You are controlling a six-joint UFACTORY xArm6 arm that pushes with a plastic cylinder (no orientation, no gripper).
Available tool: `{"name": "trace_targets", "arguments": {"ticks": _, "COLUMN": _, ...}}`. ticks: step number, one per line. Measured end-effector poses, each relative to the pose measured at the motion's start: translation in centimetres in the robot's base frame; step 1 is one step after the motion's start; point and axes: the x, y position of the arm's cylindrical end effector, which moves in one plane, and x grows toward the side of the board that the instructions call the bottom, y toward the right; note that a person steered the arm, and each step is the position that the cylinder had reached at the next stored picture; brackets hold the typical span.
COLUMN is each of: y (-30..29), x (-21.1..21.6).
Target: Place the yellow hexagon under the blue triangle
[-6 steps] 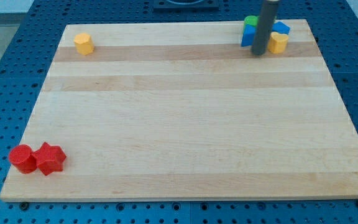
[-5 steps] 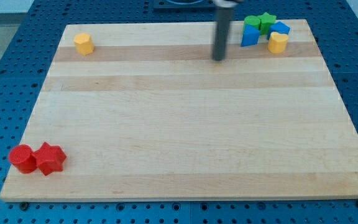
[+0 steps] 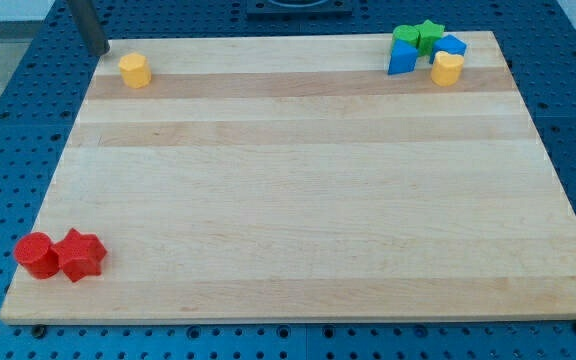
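Observation:
The yellow hexagon lies near the board's top left corner. My tip is just off the board's top left corner, a short way up and left of the hexagon and apart from it. The blue triangle lies at the top right, in a tight cluster with other blocks. The hexagon and the triangle are far apart, about two thirds of the board's width.
Around the blue triangle are a green block, a green star, a second blue block and a second yellow block. A red cylinder and a red star touch at the bottom left. The wooden board rests on a blue perforated table.
My tip has swept from beside the top right cluster leftward along the board's top to just past the top left corner. No block has moved.

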Motion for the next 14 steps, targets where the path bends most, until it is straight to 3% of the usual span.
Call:
{"name": "trace_targets", "arguments": {"ticks": 3, "y": 14.4, "x": 7.7}}
{"name": "trace_targets", "arguments": {"ticks": 4, "y": 10.3, "x": 5.7}}
{"name": "trace_targets", "arguments": {"ticks": 5, "y": 5.4, "x": 6.6}}
{"name": "trace_targets", "arguments": {"ticks": 6, "y": 8.6, "x": 10.7}}
{"name": "trace_targets", "arguments": {"ticks": 8, "y": 30.2, "x": 10.3}}
{"name": "trace_targets", "arguments": {"ticks": 10, "y": 29.3, "x": 11.3}}
{"name": "trace_targets", "arguments": {"ticks": 12, "y": 38.0, "x": 10.0}}
{"name": "trace_targets", "arguments": {"ticks": 13, "y": 32.0, "x": 9.9}}
{"name": "trace_targets", "arguments": {"ticks": 14, "y": 27.3, "x": 7.0}}
